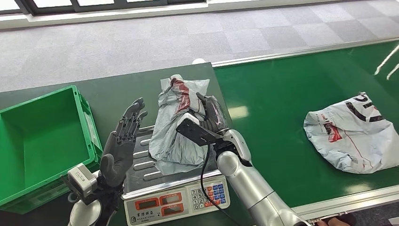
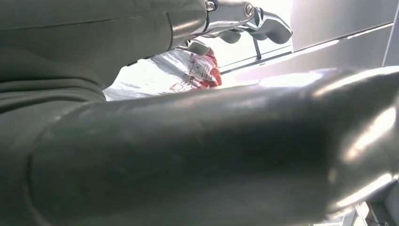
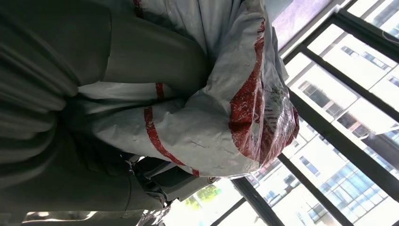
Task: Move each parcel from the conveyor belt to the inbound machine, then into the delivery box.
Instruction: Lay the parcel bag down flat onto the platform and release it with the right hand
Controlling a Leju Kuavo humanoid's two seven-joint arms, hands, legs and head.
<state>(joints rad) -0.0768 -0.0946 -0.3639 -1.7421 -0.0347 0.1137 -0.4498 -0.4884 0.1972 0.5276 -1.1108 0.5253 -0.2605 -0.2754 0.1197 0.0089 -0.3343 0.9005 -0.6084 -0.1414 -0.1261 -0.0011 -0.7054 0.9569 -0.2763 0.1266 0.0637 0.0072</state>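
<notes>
Grey parcel (image 1: 176, 125), gripped by the right hand (image 1: 209, 117), stood on the scale (image 1: 176, 200); left hand (image 1: 123, 141) spread empty; 1 parcel (image 1: 355, 134) waited mid-belt (image 1: 282, 103), crate (image 1: 37, 136) unfilled.

The head view is looking forward and down from high on the robot, taking in the scale (image 1: 176, 200), the green crate (image 1: 42, 136) and the green belt (image 1: 301, 103) at middle range. The left wrist view is sitting pressed close behind the left hand (image 2: 197, 155), which is filling nearly the whole frame. The right wrist view is peering up past the right hand (image 3: 84, 61) toward the windows (image 3: 339, 94), and all three views are sharing the grey-and-red parcel (image 1: 176, 122) (image 2: 179, 73) (image 3: 221, 113).
</notes>
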